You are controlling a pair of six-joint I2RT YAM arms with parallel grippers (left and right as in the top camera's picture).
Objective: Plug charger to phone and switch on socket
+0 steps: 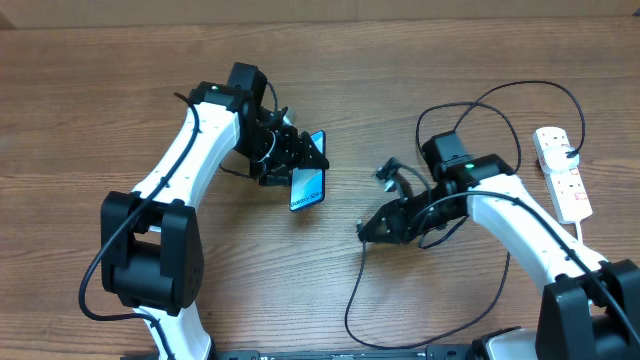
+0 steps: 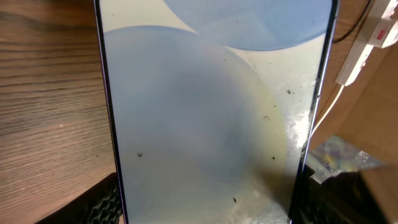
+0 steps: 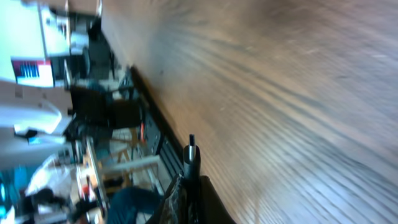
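The phone [image 1: 309, 185], its blue-and-white screen facing up, is held tilted above the wood table left of centre, with my left gripper [image 1: 290, 160] shut on its edges. In the left wrist view the phone [image 2: 211, 112] fills the frame between the dark pads [image 2: 102, 205]. My right gripper [image 1: 366, 228], a little right of the phone and lower, is shut on the charger [image 1: 352, 290] near its free end. The connector tip [image 3: 191, 149] sticks out past the closed fingers [image 3: 186, 199]. The socket [image 1: 562, 172] lies at the far right, its red switches showing.
The black cable loops widely from the plug [image 1: 572, 153] behind the right arm and down toward the near edge. The socket's white cord [image 1: 583, 232] trails toward the front. Beyond the table edge [image 3: 146, 106] stands room clutter.
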